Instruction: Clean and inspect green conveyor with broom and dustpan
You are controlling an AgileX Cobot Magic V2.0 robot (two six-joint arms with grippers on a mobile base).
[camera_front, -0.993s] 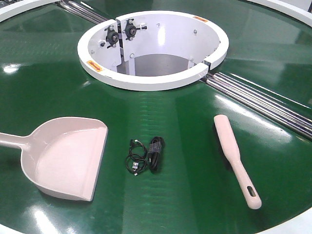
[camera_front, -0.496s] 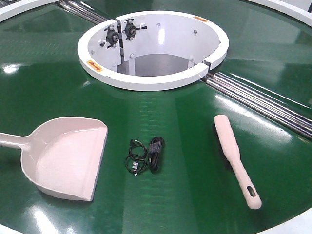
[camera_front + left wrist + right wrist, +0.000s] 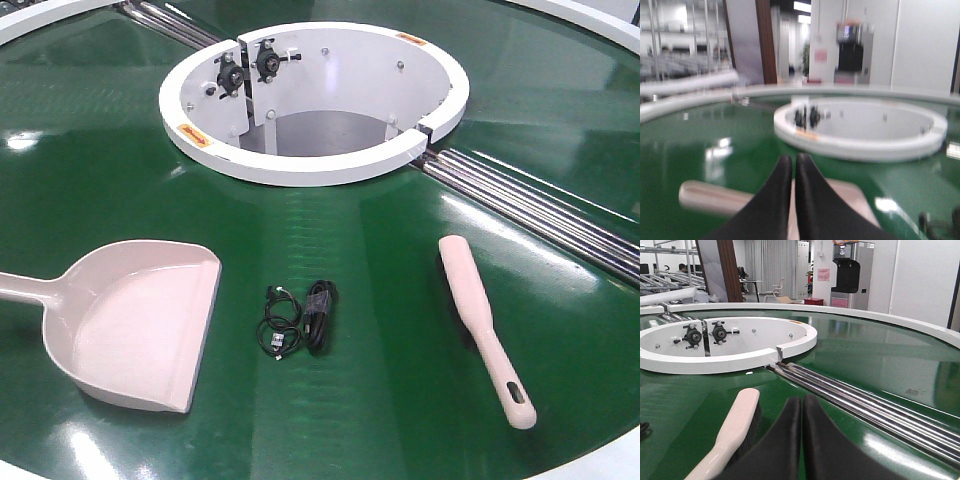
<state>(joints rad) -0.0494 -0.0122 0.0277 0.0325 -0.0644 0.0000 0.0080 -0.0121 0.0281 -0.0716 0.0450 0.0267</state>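
The green conveyor (image 3: pixel 380 250) fills the front view, glossy and curved. On it at the left lies the pale pink dustpan (image 3: pixel 140 320), mouth facing right, handle running off the left edge. At the right lies the slim broom (image 3: pixel 482 322), handle end toward the near edge. No arm shows in the front view. My left gripper (image 3: pixel 793 159) is shut with nothing in it, hovering over the blurred dustpan (image 3: pixel 715 196). My right gripper (image 3: pixel 802 400) is shut and empty, just right of the broom (image 3: pixel 735 432), whose dark bristles face the belt.
A bundle of black cables (image 3: pixel 300 318) lies between dustpan and broom. The white ring-shaped hub (image 3: pixel 310 100) stands at the belt's middle. Silver roller strips (image 3: pixel 540 212) run to the right from it. A white rim (image 3: pixel 600 468) edges the belt at the near right.
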